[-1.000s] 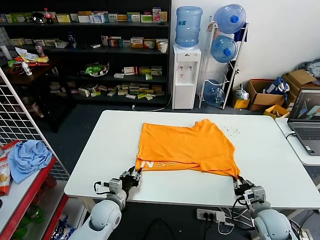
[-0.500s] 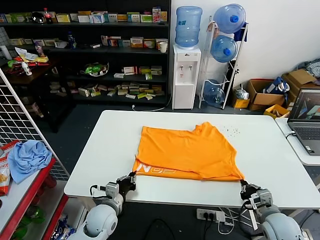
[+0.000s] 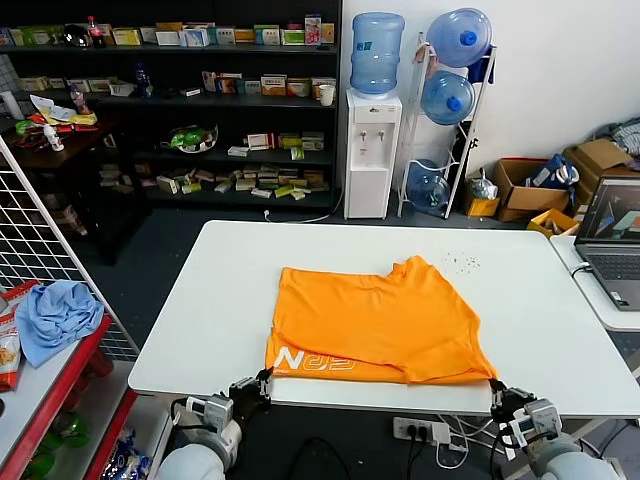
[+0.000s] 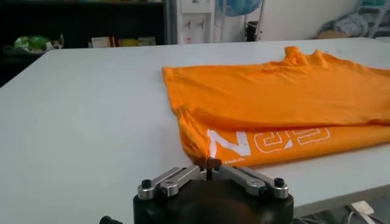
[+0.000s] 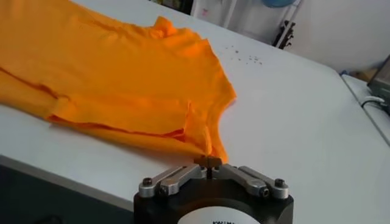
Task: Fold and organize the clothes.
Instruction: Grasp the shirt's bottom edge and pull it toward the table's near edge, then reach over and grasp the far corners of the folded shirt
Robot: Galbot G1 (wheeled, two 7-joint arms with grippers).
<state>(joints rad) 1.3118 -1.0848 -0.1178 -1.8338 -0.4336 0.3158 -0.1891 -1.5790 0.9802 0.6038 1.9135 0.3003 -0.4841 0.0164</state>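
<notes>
We see the white tabletop (image 3: 200, 310) carrying one thing only: the orange T-shirt (image 3: 375, 320), lying folded near the front edge, about centred across the width. To our right a laptop (image 3: 612, 240) sits on a separate side surface just past the tabletop's right edge, and to our left a red shelf holds a crumpled light blue cloth (image 3: 55, 315) beside a white wire grid panel. Behind the tabletop stand dark shelves of boxes, a water dispenser (image 3: 372, 150) and a rack of blue water bottles, all well apart from the work. A scatter of small dark specks (image 3: 458, 262) lies on the tabletop beyond the shirt's collar.

Bare tabletop runs wide on both sides of the shirt and behind it; only a narrow strip remains between the shirt's near hem and the front edge.

The shirt is soft cotton with gentle ripples, its upper layer plain and a lower layer with white lettering showing along the near left edge.

Our left gripper (image 4: 211, 164) is at the front edge with its fingers pinched together on the shirt's near left corner. Our right gripper (image 5: 209, 162) sits likewise at the near right corner, fingers closed on the fabric tip there.
</notes>
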